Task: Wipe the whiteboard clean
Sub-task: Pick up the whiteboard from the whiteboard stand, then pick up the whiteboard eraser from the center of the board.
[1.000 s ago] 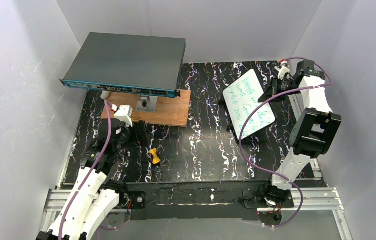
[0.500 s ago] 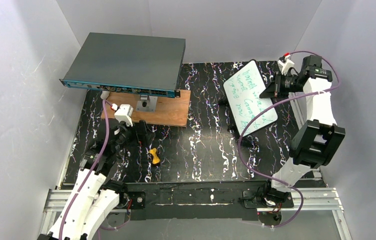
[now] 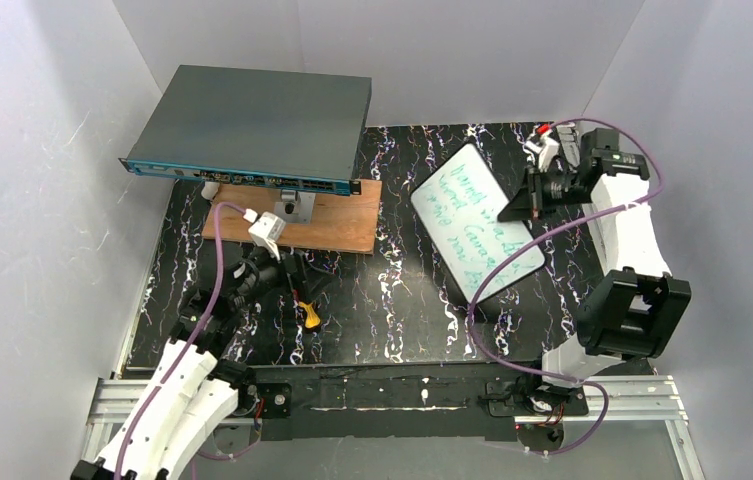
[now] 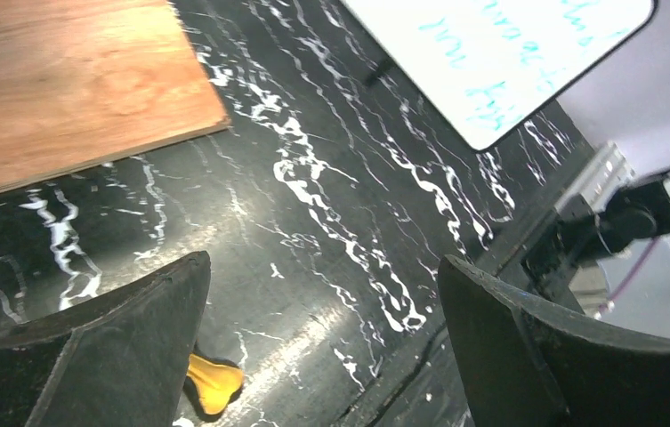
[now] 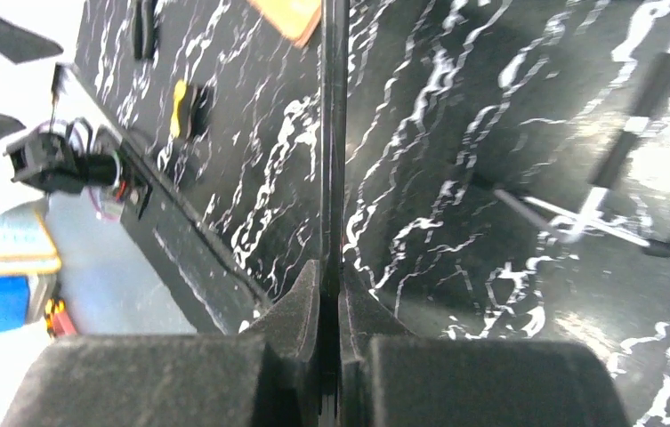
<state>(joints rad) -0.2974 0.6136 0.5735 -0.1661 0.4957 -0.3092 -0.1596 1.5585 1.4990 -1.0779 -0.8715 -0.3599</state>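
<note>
Right gripper (image 3: pixel 512 205) pinches whiteboard (image 3: pixel 472 222) edge at 2 o'clock (green writing on it); left gripper (image 4: pixel 322 329) wide open, 8 o'clock.

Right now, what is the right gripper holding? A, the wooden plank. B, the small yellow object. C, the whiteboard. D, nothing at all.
C: the right gripper is shut on the edge of the whiteboard, and the right wrist view shows the board's thin edge pinched between the fingers.
</note>
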